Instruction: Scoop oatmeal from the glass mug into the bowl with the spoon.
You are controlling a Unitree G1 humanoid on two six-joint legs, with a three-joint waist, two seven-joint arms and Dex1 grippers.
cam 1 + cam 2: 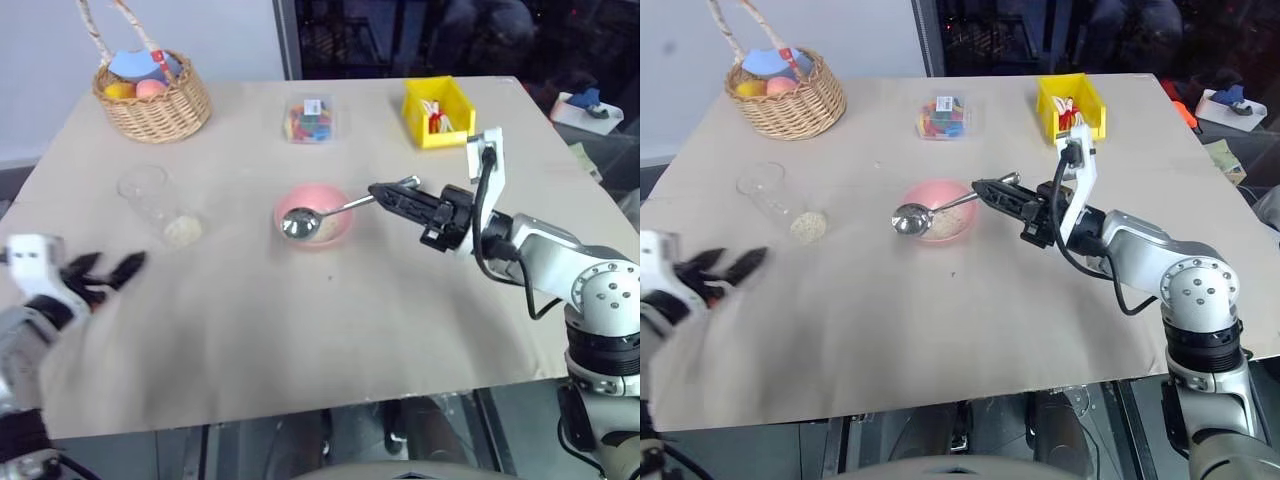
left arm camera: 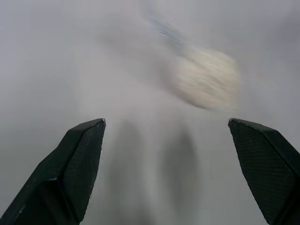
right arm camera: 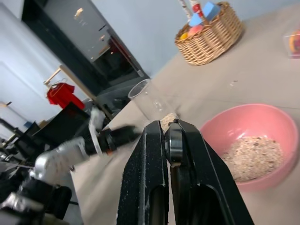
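Currently right end effector (image 1: 385, 193) clamps the spoon (image 1: 318, 217), handle running 3-to-9, over the bowl (image 1: 335, 235); glass mug (image 1: 158, 203) lies at 9 (nearer the wide-open left end effector (image 1: 108, 270)).

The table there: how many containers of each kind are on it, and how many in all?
Wicker basket: 1
Clear plastic box: 1
Yellow bin: 1
Glass mug: 1
Pink bowl: 1
Total: 5
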